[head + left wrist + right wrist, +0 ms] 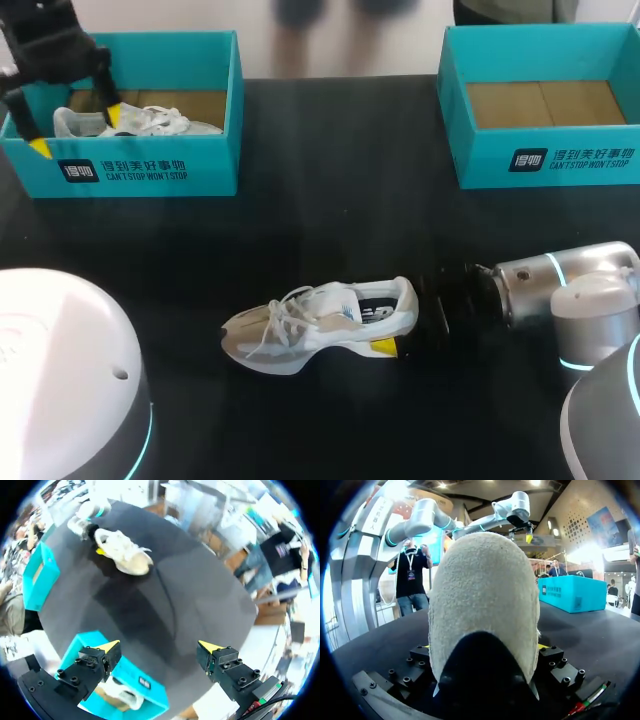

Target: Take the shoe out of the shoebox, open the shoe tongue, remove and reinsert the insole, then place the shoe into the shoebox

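Observation:
A white and beige sneaker (310, 325) stands upright mid-table, toe pointing left. My right gripper (405, 318) is shut on its heel; one yellow fingertip (385, 347) shows at the sole, the other is hidden. In the right wrist view the heel (485, 595) fills the gap in my right gripper (484, 647). My left gripper (74, 124) hangs open above the left teal shoebox (150, 170), which holds a second sneaker (140, 122). In the left wrist view my left gripper (160, 646) holds nothing, above that shoebox (135, 670).
A second teal shoebox (545, 160) stands at the back right with only its cardboard floor showing. The black table (330, 200) lies bare between the two boxes. My right arm (570, 290) reaches in low from the right edge.

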### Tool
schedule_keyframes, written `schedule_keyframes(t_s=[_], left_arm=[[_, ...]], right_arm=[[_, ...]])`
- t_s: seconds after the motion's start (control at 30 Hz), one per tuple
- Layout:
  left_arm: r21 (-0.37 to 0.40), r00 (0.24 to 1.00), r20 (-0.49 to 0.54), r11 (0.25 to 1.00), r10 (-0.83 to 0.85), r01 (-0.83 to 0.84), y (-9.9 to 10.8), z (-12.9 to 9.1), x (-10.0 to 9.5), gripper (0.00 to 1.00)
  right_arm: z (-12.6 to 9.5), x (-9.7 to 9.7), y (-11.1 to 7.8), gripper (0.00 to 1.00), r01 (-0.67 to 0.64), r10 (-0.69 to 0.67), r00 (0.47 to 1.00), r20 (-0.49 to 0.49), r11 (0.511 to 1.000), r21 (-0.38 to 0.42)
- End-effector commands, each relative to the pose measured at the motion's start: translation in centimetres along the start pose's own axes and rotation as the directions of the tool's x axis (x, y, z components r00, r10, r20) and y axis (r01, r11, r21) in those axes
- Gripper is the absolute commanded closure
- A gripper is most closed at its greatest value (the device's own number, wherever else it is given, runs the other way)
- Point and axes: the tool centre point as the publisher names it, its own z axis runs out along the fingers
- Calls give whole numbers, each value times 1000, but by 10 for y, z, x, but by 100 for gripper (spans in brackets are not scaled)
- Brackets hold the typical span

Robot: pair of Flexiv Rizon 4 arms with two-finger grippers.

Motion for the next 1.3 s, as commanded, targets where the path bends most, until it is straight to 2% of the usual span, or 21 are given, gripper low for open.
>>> schedule_keyframes(t_s=[0.03,0.07,0.17,0.3,0.87,0.9,1.0,1.03,1.1,1.13,1.23,1.3], left_arm=[[37,991,47,991,-129,127,-69,13,21,0],[60,986,38,985,-165,162,-82,15,22,0],[48,935,3,934,-355,354,-114,27,20,0],[57,854,27,854,-520,518,-148,45,20,0],[57,854,27,854,-520,518,-148,45,20,0],[82,850,74,853,-521,516,-161,48,22,0],[148,770,118,778,-627,611,-198,56,21,0],[149,719,125,730,-683,667,-207,58,20,0],[174,591,156,611,-791,772,-222,61,20,0],[174,537,126,552,-834,816,-229,62,19,0],[160,337,188,367,-923,917,-245,67,10,0],[204,175,185,212,-967,956,-249,71,4,0]], right_arm=[[1,-1,0,100,-1,1,1000,1,1000,4],[1,-1,0,100,-1,1,1000,1,1000,4],[1,-1,0,100,-1,1,1000,1,1000,4],[1,-1,0,100,-1,1,1000,1,1000,4],[1,-1,0,100,-1,1,1000,1,1000,4],[1,-1,0,100,-1,1,1000,1,1000,4],[1,-1,0,100,-1,1,1000,1,1000,4],[1,-1,0,100,-1,1,1000,1,1000,4],[1,-1,0,100,-1,1,1000,1,1000,4],[1,-1,0,100,-1,1,1000,1,1000,4],[1,-1,0,100,-1,1,1000,1,1000,4],[1,-1,0,100,-1,1,1000,1,1000,4]])
